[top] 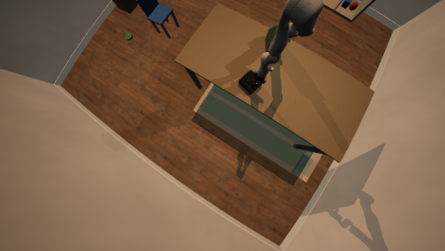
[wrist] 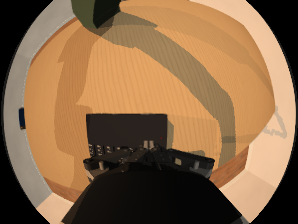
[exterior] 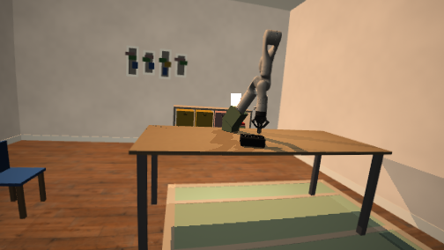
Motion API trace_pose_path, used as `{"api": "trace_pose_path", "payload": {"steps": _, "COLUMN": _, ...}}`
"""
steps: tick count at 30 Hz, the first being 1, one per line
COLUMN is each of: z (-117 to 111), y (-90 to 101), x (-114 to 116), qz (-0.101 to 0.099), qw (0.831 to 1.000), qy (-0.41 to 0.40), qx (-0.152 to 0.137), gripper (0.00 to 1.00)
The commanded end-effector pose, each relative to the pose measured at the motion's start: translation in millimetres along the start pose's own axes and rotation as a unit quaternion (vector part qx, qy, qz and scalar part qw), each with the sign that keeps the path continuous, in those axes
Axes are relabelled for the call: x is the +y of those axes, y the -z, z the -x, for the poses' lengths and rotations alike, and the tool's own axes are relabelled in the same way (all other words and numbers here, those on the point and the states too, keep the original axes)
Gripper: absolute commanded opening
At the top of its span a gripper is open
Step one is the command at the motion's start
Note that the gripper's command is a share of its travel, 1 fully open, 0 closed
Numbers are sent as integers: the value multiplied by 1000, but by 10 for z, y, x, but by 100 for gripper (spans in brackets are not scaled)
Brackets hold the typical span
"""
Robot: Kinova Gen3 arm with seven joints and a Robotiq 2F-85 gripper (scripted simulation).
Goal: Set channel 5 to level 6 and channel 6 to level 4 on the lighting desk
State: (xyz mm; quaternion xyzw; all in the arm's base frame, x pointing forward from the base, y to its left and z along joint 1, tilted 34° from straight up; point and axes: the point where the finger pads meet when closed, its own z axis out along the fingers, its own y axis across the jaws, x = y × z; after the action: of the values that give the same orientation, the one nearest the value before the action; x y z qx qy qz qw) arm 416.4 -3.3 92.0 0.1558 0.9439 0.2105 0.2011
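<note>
The lighting desk (top: 251,82) (exterior: 252,141) (wrist: 127,129) is a small black box standing on the wooden table (top: 318,106) (exterior: 185,138) (wrist: 166,56), near its front edge. Its row of fader caps shows small and pale in the wrist view, too small to read levels. My gripper (exterior: 259,130) (top: 260,78) (wrist: 148,146) is shut with nothing between the fingers. It hangs just above the desk's right part, fingertips pointing down at the fader row. Whether a fingertip touches a cap is not clear.
The arm's green base (exterior: 232,120) (wrist: 96,3) stands on the table behind the desk. A green rug (top: 256,133) (exterior: 264,216) lies on the floor in front of the table. A blue chair (top: 160,14) (exterior: 19,176) stands off to the left.
</note>
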Motion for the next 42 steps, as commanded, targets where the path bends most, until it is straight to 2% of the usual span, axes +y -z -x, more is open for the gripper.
{"api": "trace_pose_path", "payload": {"steps": 1, "z": 3, "y": 3, "x": -1, "qz": 0, "qw": 1000, "qy": 0, "qx": 0, "gripper": 0}}
{"api": "trace_pose_path", "payload": {"steps": 42, "z": 3, "y": -56, "x": -1, "qz": 0, "qw": 1000, "qy": 0, "qx": 0, "gripper": 0}}
